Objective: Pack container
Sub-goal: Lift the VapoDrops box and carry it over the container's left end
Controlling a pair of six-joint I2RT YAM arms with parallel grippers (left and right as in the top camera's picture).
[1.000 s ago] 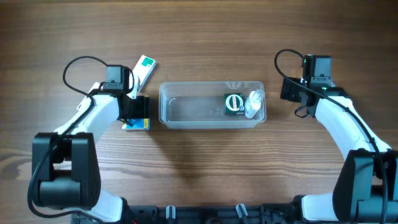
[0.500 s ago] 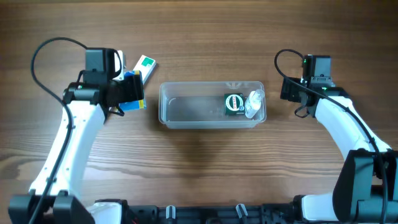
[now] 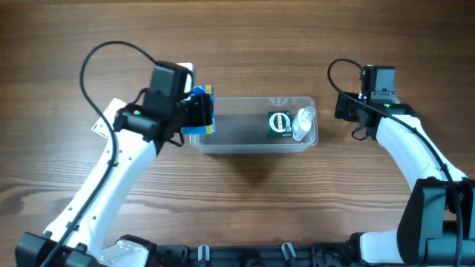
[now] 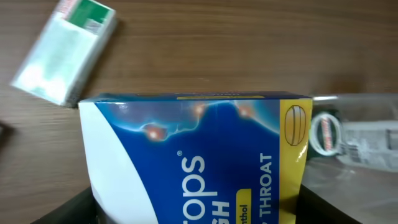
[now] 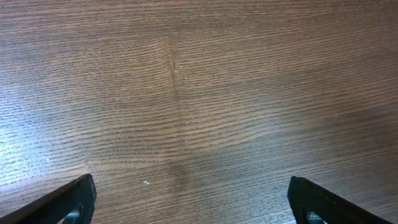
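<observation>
Readable print sits only on the blue, white and yellow cardboard box (image 4: 193, 162), seen close in the left wrist view. Large white letters on its blue face give "ops", the end of a word whose beginning is cut off by the lower edge of the picture. Next to them stand the white letters "GH", again only a word's end. Alongside, in white capitals, is the whole word "THROAT". A small yellow tab between these lines carries dark print ending in "thol", its beginning cut off. The print on the small white and green carton (image 4: 62, 53) and the white lettering ringing the round dark green item (image 4: 324, 134) are too small to read.
</observation>
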